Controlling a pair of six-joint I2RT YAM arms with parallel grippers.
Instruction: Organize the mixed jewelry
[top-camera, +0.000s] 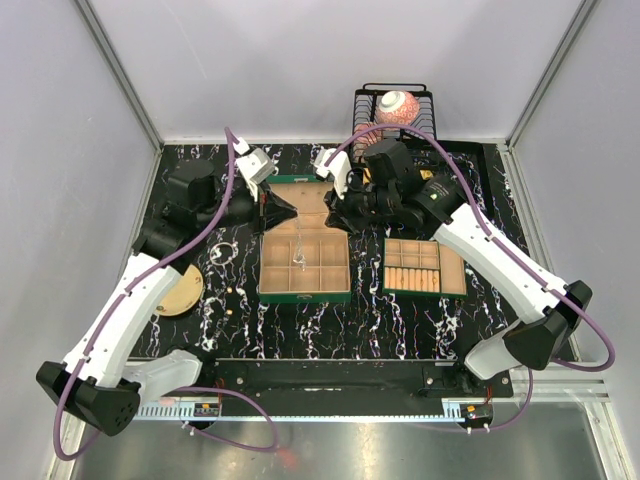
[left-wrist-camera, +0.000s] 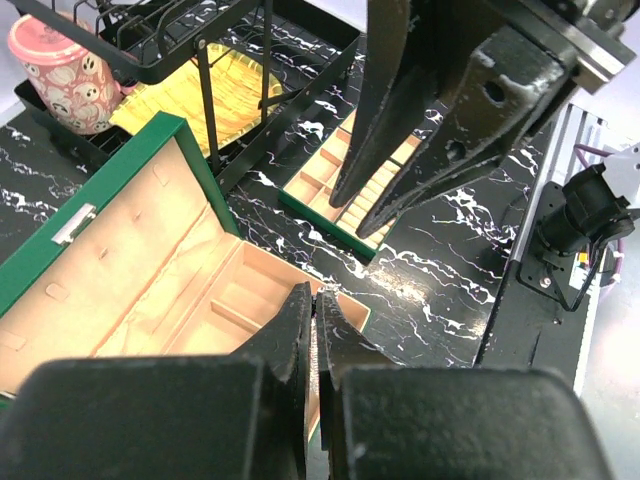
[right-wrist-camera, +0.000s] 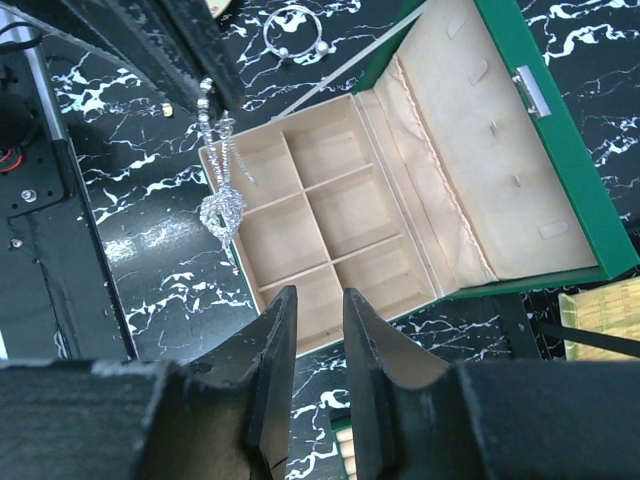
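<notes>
My left gripper is shut on a thin silvery chain. The chain hangs over the beige compartments of the open green box. In the left wrist view a silvery line shows between the closed fingertips. In the right wrist view the chain dangles in a bunch by the box's corner. My right gripper is open and empty, hovering over the box's hinge, close beside the left gripper; it also shows in the left wrist view. A thin wire hoop with beads and a tiny stud lie on the black table.
A second green box with ring rolls stands to the right. The round gold plate lies at the left, partly under my left arm. A black wire rack with a pink cup stands at the back.
</notes>
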